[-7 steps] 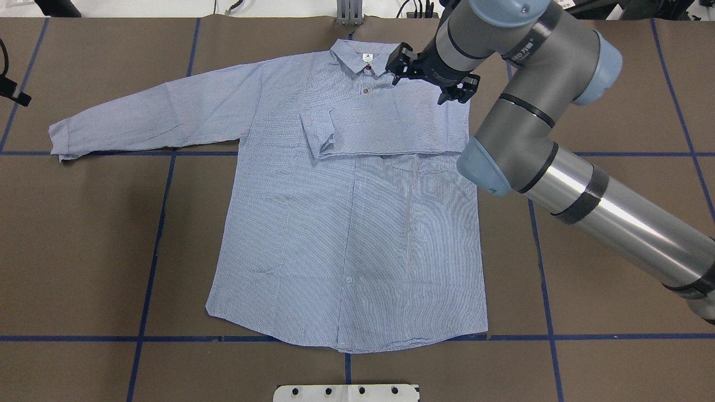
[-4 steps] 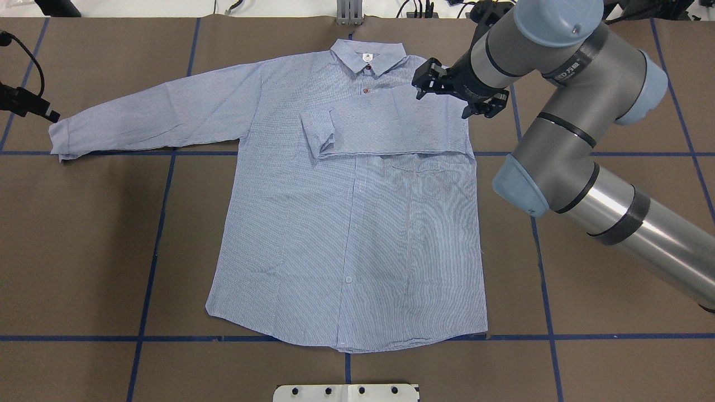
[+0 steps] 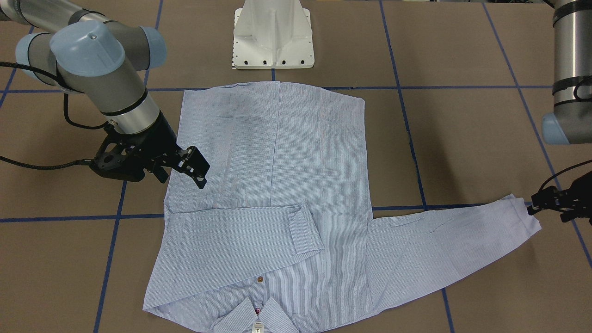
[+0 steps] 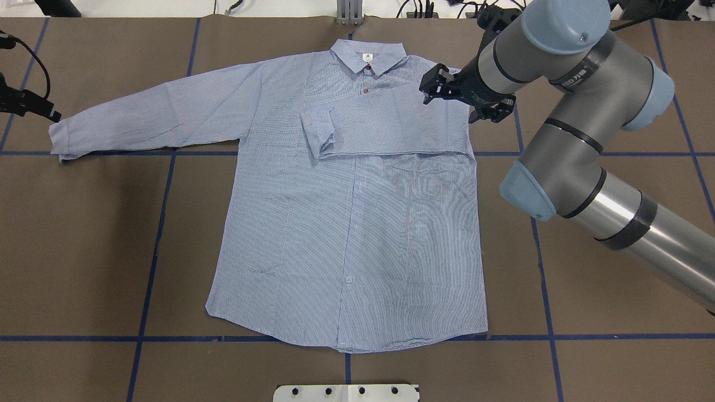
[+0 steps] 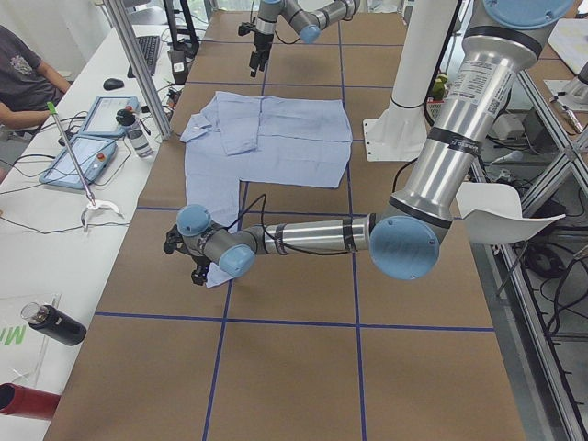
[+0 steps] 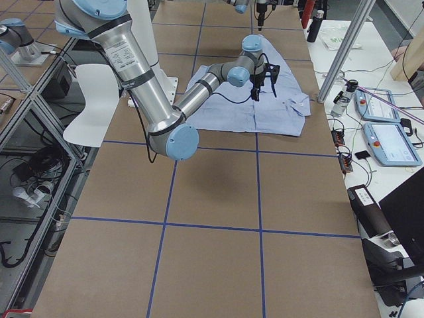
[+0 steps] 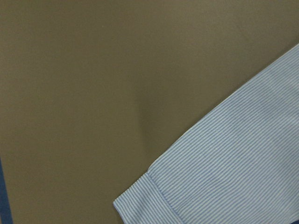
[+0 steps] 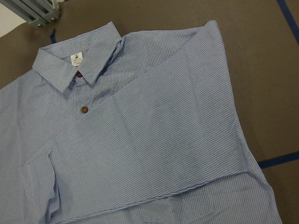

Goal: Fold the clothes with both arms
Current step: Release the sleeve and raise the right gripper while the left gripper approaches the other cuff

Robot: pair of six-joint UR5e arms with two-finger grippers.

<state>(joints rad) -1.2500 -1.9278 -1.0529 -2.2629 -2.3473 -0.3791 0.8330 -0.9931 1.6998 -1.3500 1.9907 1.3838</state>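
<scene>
One shirt (image 4: 346, 223), two arms (image 3: 106, 78) (image 3: 571, 69), one white pedestal (image 3: 273, 37).

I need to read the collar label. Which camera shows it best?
The right wrist-mounted view: the label is close and unobstructed. Overhead shows a tiny white spot; front-facing catches it at the bottom edge; the side views are too far; left wrist misses it.

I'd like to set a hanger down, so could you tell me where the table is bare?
Widest bare table: below the spread sleeve, left of the shirt body. Also right of the body, though the right arm hangs over it. Crowded: the cuff at the left hand; the folded sleeve under the right hand.
</scene>
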